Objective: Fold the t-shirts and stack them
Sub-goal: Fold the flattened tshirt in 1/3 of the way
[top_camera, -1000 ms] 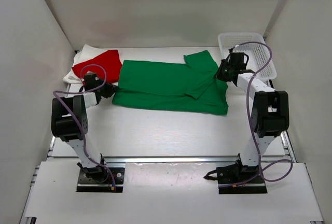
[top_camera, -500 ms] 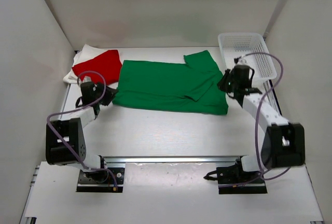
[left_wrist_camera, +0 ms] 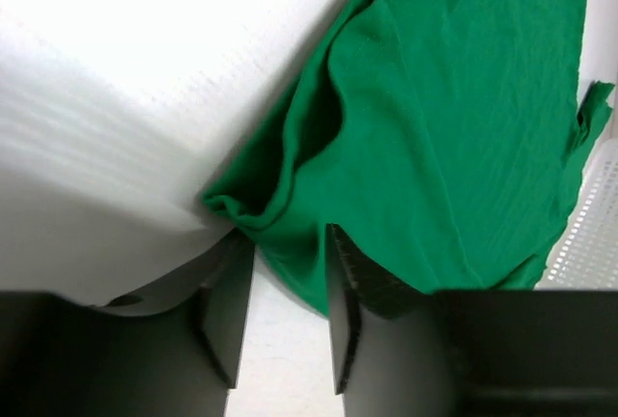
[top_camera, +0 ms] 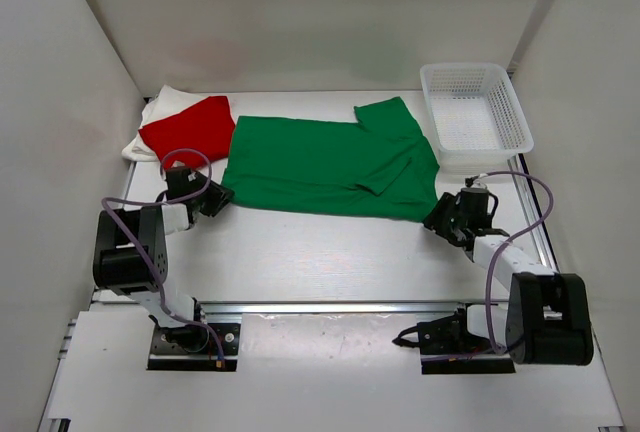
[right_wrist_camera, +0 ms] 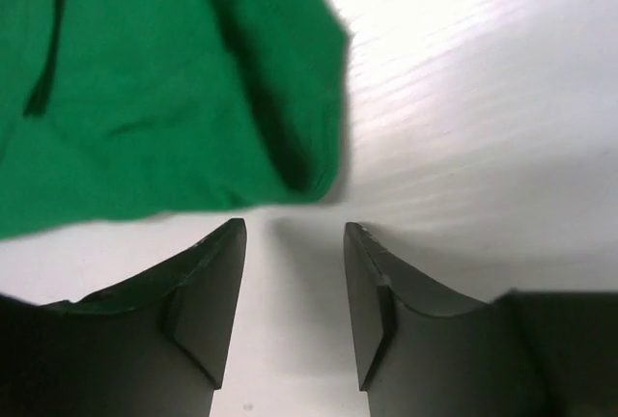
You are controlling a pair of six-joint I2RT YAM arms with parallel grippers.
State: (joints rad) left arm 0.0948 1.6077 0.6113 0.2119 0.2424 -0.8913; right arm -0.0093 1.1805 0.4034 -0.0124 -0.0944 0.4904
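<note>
White mesh basket [top_camera: 480, 155] beside green t-shirt [top_camera: 320, 167]; left gripper [left_wrist_camera: 290, 243], right gripper [right_wrist_camera: 294, 229] both parted, at shirt edge.

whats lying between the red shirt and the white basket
The green t-shirt, spread out flat, fills that stretch, seen in the top external view.

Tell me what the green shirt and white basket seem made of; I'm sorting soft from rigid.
Green shirt: soft matte cloth, probably knit cotton; it wrinkles and folds limply at its corners.
Basket: apparently stiff white plastic, faintly glossy; regular mesh of small holes, straight rim.
</note>
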